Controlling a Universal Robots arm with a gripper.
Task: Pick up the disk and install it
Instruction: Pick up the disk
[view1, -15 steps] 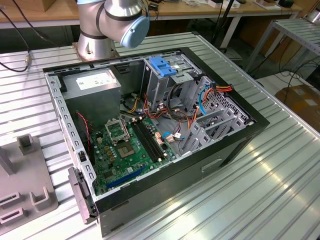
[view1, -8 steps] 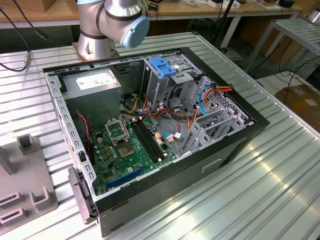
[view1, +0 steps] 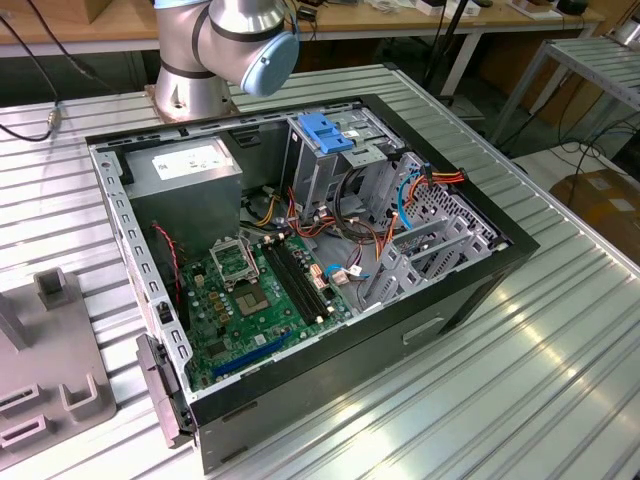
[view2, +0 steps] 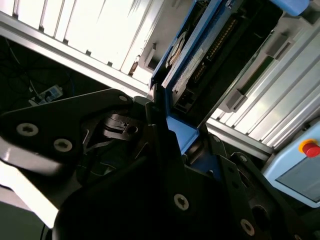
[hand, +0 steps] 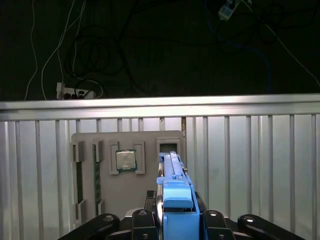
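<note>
The disk (view2: 197, 60) is a flat drive in a blue plastic carrier, and my gripper (view2: 172, 137) is shut on its upper end. In the first wrist view the disk (hand: 175, 192) stands edge-on between the black fingers (hand: 141, 219) of my gripper (hand: 176, 222). It hangs above a grey parts tray (hand: 150, 195), in line with an empty slot (hand: 168, 145) in that tray. In the exterior view the open computer case (view1: 440, 300) lies on its side on the table, with its drive cage (view1: 340, 165) at the far end.
A blue ridged handle (view1: 325, 132) tops the drive cage. The arm's base (view1: 195, 60) stands behind the case. The grey tray (view1: 45, 375) lies at the exterior view's left and holds a processor chip (hand: 126, 160). A box with a red button (view2: 310, 149) stands off the table.
</note>
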